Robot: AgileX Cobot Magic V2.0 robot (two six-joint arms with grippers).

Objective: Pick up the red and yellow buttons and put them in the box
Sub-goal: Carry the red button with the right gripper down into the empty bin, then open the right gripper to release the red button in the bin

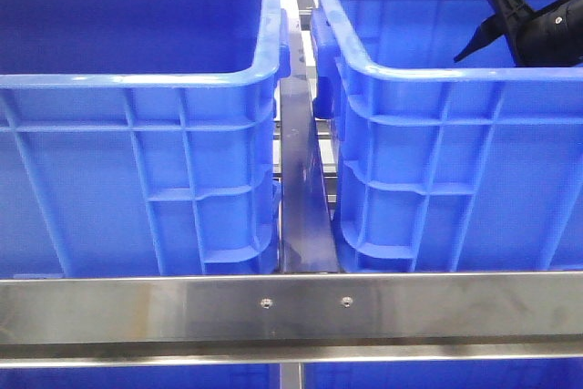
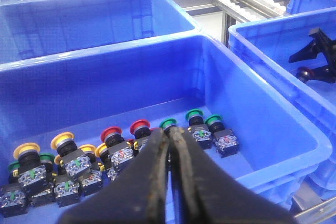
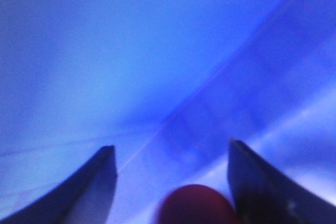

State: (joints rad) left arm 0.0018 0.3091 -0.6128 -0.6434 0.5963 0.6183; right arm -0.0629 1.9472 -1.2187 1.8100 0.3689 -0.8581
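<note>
Right claw (image 3: 170, 182) wide apart, blurred red button (image 3: 195, 204) cut off btwn fingers.

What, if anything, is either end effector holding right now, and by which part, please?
The left end effector is shut and empty. A red button sits between the right end effector fingers, which are apart; whether they grip it cannot be told.

buttons (image 2: 113, 150) in left crate (image 1: 137, 79)

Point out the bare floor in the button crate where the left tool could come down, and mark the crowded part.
In the left wrist view, the button crate has bare floor along its far wall, behind the row of buttons. The near strip is crowded: yellow, red and green buttons sit packed side by side, right in front of the left tool.
</note>
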